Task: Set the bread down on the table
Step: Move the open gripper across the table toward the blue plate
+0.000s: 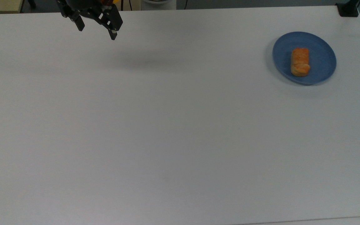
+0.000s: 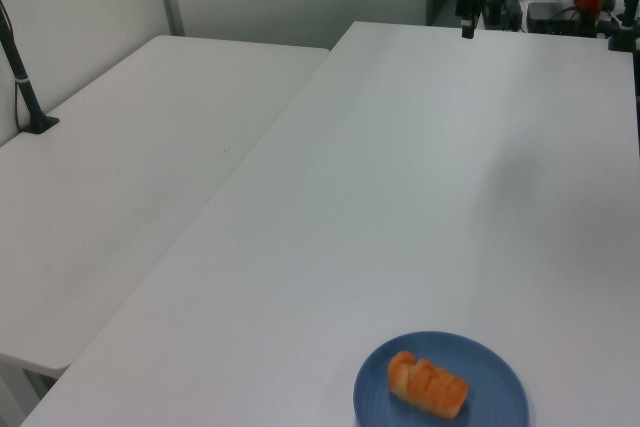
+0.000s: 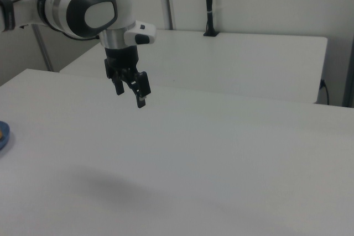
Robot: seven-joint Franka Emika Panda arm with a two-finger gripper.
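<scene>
Bread [image 1: 300, 61] is the object of interest, though the largest element is the table [image 1: 167, 131], a plain white matte top spanning nearly the whole top view and seen again in the left view [image 2: 420, 177] and in the right view [image 3: 221, 181]. A second white table [image 2: 130, 187] stands alongside it at the left view's left, with a black post [image 2: 22, 72] rising from its far edge. The white arm [image 3: 83, 9] enters from the right view's upper left and carries the black gripper [image 3: 130, 93], which hangs above the tabletop with its two fingers spread apart and nothing between them; in the top view the gripper [image 1: 96, 32] sits near the upper left edge, above a faint shadow on the table surface. A round blue plate [image 1: 322, 59] rests on the table at the top view's right, well apart from the gripper (the same plate [image 2: 490, 377] lies at the bottom edge of the left view). The bread lies on this plate, a small oblong golden-orange loaf [image 2: 428, 384] with a lumpy crust, placed roughly at the plate's middle.
</scene>
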